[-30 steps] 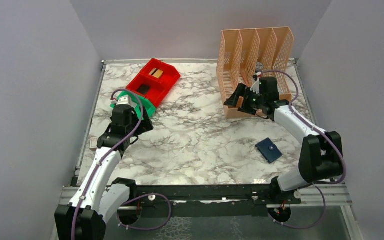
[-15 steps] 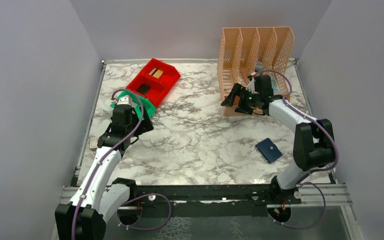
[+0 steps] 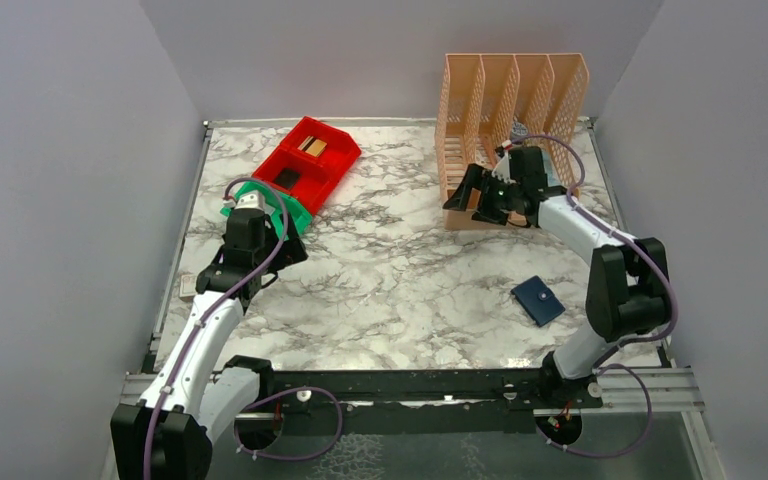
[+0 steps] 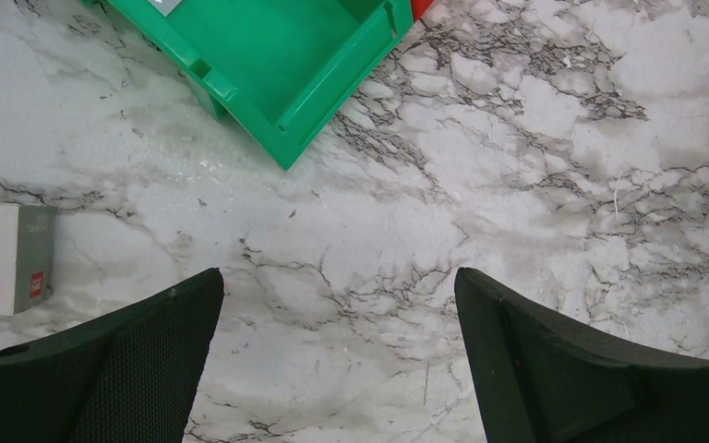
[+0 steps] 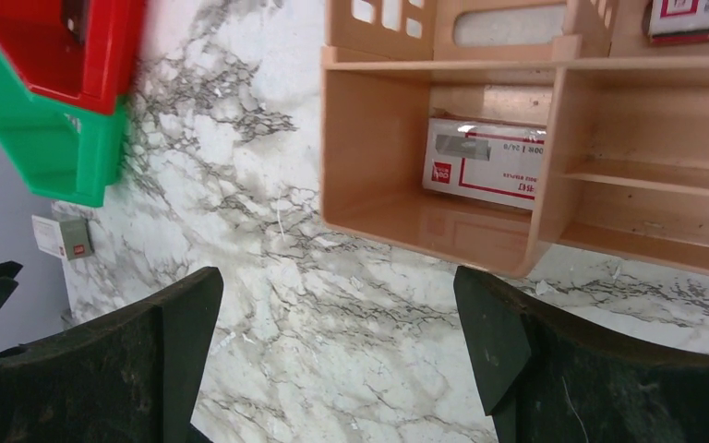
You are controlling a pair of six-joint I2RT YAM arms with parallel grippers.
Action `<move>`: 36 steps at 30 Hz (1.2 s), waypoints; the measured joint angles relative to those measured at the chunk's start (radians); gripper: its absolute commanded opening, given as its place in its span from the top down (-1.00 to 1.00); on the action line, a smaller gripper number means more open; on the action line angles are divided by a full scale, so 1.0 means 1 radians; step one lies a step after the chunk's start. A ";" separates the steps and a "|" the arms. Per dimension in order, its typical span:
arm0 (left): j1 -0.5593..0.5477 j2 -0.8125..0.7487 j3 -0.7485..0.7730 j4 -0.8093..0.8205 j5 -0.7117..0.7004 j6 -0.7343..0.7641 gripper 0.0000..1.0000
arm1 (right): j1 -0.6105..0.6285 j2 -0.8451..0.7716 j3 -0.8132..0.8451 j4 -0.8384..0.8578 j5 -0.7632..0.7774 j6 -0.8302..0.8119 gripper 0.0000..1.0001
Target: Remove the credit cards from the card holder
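- The card holder [image 3: 539,300] lies flat on the marble table [image 3: 410,280], on the near right, close beside my right arm's upright link and well apart from both hands; from above it looks folded shut, and no cards show.
- My right gripper [image 5: 337,281] hangs with its jaws spread wide and nothing between them, up at the front of the peach file rack [image 3: 510,100] and facing away from the holder; swinging back toward my own base, I judge the forearm could clip the rack or overshoot onto the holder.
- A thin wallet on slick marble may skid instead of lifting; pinching it across the fold would clamp the cards inside.
- My left gripper [image 4: 337,281], likewise spread and empty, hovers over bare marble just off the green bin [image 4: 268,55]; reaching across to pin the holder, it could nudge the bin, or crowd my right arm over so small a target.
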 measured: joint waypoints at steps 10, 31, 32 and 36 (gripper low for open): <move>0.000 0.013 0.000 0.000 0.000 0.000 -0.99 | 0.001 -0.192 -0.006 0.002 0.196 -0.048 -0.99; 0.000 0.007 0.000 0.000 0.000 0.000 -0.99 | -0.002 -0.088 -0.031 -0.066 0.279 -0.037 -0.99; 0.000 0.007 0.000 0.000 0.000 0.000 -0.99 | -0.002 -0.059 -0.028 -0.065 0.262 -0.039 -0.99; 0.000 0.007 0.000 0.000 0.000 0.000 -0.99 | -0.002 0.046 0.007 -0.069 0.224 -0.050 -0.99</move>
